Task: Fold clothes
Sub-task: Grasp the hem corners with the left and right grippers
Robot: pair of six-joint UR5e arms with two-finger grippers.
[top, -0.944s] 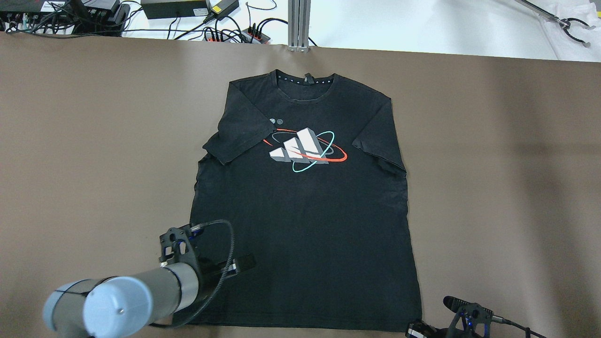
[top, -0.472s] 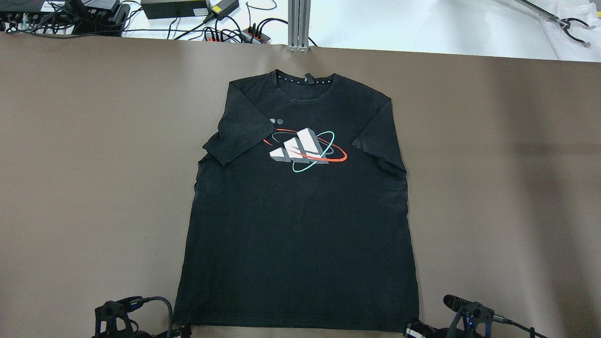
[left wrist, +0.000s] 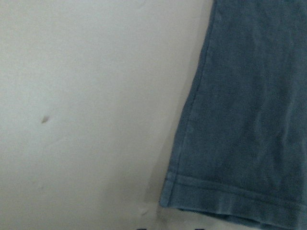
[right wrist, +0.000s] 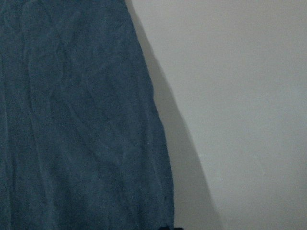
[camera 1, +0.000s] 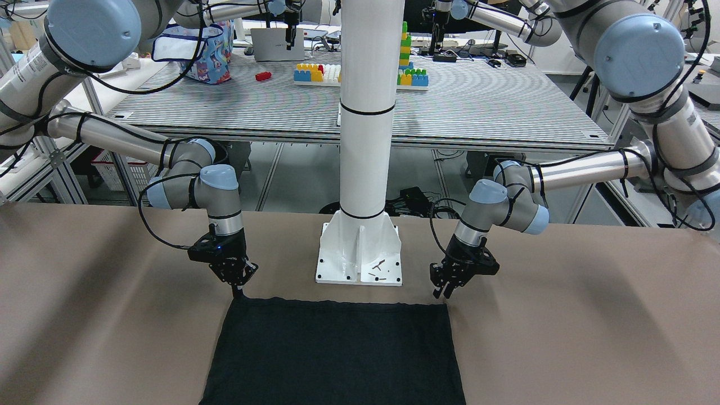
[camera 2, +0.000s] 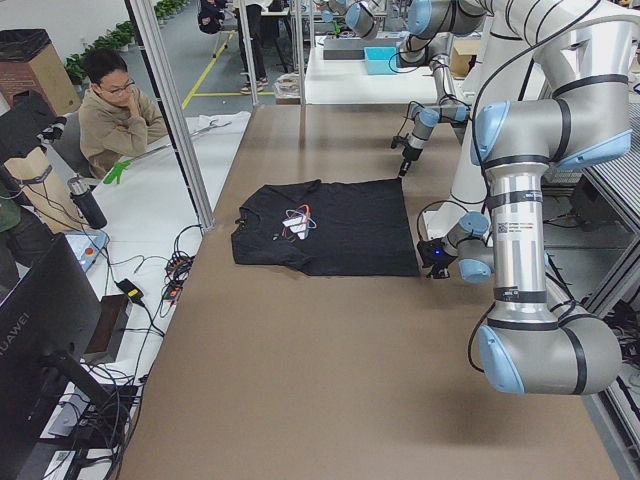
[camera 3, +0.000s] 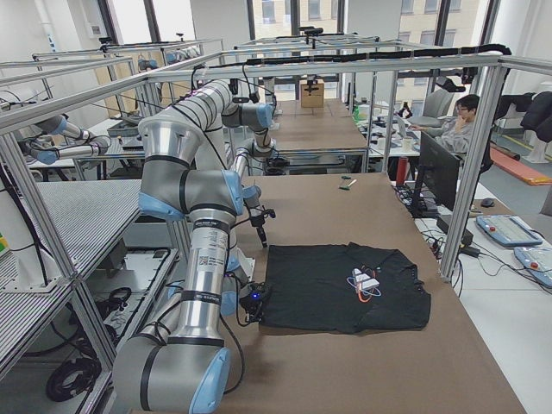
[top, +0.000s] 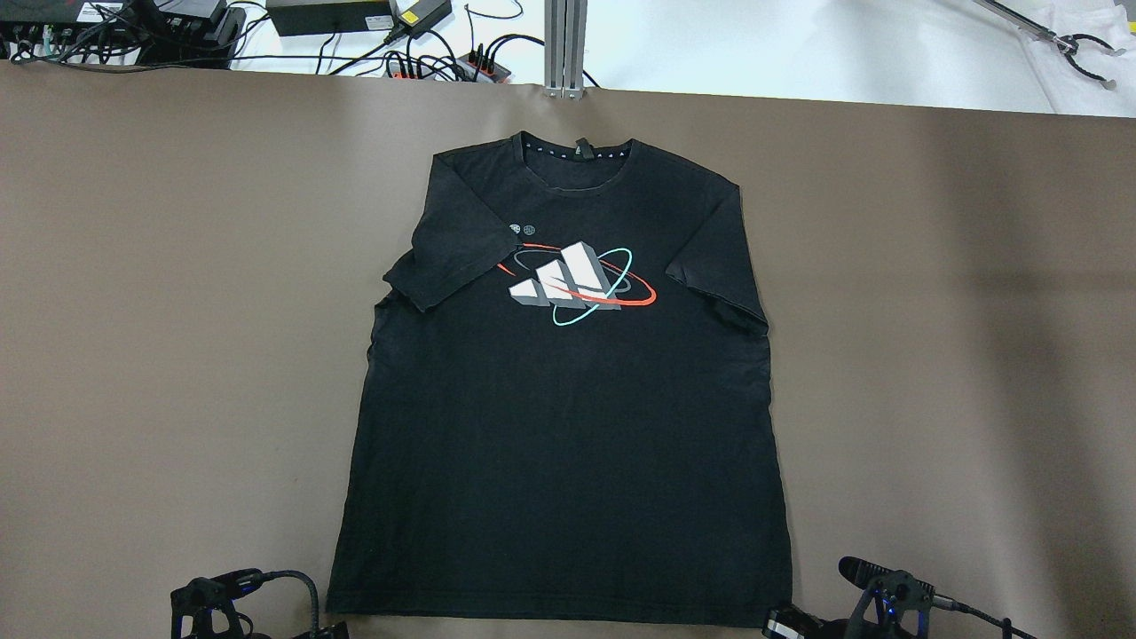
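Watching remotely, I see the left claw has come down to the hem since a second ago. It now sits just beside the hem's left corner, fingers slightly parted, holding nothing. The black T-shirt lies flat and front up on the middle of the brown tabletop, collar away from the robot. Its white-striped print is ringed red and teal, and its left sleeve is folded inward. The right claw is at the other corner; it is clenched.

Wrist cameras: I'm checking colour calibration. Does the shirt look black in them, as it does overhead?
Left wrist view: shirt reads washed-out blue-grey, table pale grey. Right wrist view: same blue cast, soft shadow along the shirt's edge. Overhead view: shirt black, table brown.
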